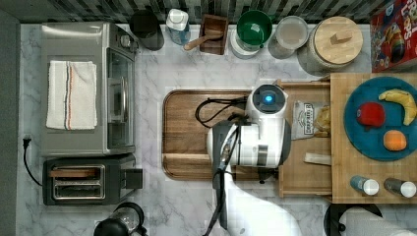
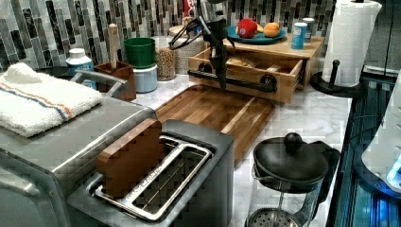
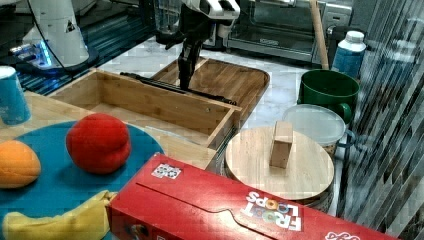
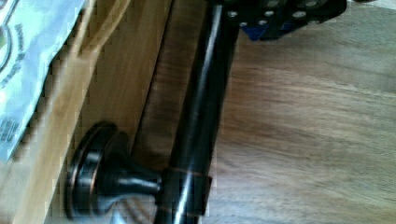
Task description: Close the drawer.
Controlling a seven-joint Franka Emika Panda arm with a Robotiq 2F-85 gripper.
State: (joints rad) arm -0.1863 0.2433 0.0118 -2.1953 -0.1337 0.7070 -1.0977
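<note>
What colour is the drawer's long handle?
Black, a thin dark metal bar handle across the drawer front, clearest in the left view.

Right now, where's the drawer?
The drawer stands pulled open at the left view's upper middle, under the wood top with the blue plate. Its black bar handle faces the cutting board, with the gripper at it.
</note>
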